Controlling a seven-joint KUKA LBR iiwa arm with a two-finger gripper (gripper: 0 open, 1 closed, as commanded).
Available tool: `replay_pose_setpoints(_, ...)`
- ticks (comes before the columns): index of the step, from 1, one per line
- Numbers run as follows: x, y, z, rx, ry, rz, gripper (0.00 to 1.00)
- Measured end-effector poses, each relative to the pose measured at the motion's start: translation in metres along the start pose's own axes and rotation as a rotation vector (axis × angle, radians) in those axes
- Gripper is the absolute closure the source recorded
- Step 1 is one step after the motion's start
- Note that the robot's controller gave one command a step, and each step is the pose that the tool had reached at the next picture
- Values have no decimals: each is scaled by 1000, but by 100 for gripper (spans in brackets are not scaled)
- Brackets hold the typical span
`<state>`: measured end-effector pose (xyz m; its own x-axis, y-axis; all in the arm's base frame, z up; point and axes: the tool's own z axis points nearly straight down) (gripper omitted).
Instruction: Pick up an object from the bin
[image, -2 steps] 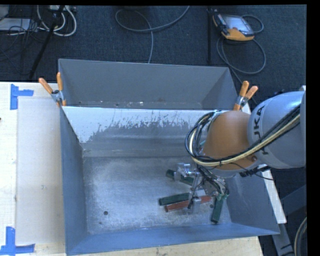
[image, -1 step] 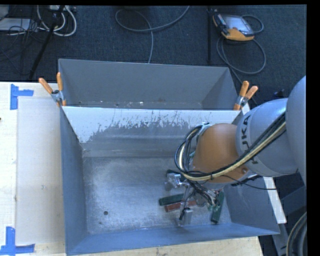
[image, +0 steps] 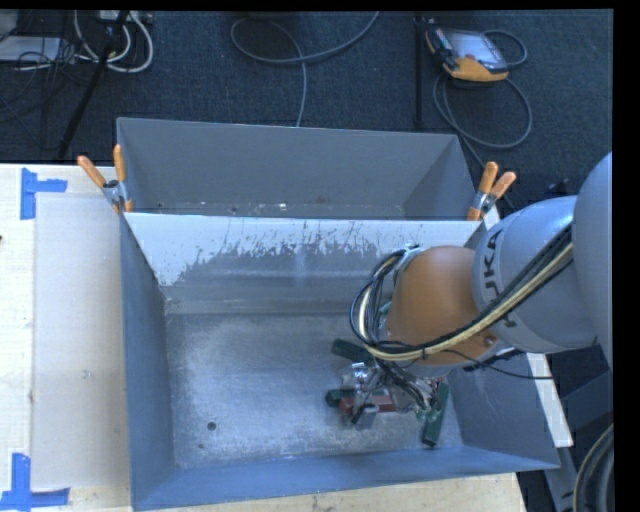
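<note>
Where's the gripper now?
The gripper is down near the floor of the bin, right of centre in the camera view, close to the near wall.

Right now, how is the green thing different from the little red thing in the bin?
The green thing is one of the gripper's fingers, long and thin, by the bin's right wall. The red thing is short and stubby and sits further left. Both are small.

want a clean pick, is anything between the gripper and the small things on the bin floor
Nothing visible does. The gripper sits low, close to the bin floor; the green piece toward the right wall is one of its fingers.
</note>
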<state>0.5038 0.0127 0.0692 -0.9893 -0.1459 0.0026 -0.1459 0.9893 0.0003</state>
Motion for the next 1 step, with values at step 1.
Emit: replay_pose_setpoints(1,3,-7,-137,0,-10,129,100)
